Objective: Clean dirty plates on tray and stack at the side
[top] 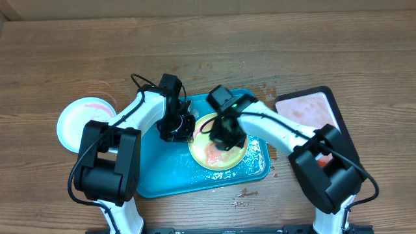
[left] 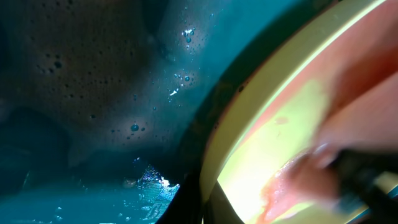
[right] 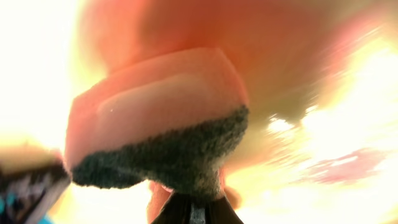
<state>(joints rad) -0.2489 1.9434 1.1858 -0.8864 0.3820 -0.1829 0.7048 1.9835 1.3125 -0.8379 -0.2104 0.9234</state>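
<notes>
A pale yellow-green plate [top: 218, 158] smeared with red sauce lies in the turquoise tray [top: 162, 177]. My left gripper [top: 177, 128] is shut on the plate's left rim. The left wrist view shows its dark fingers [left: 208, 208] pinching the yellow rim [left: 261, 106] over the wet tray floor [left: 74, 93]. My right gripper [top: 227, 135] is shut on a pink sponge [right: 155, 106] with a dark scouring side, pressed onto the plate [right: 348, 124]. A light plate [top: 83, 120] with a pink smear sits on the bare wood to the left of the tray.
A black-rimmed tray [top: 311, 109] with a pinkish inside lies at the right, next to the turquoise tray. Red specks [top: 244, 195] dot the wood in front of the tray and behind it. Soapy water pools in the tray's right part [top: 257, 162].
</notes>
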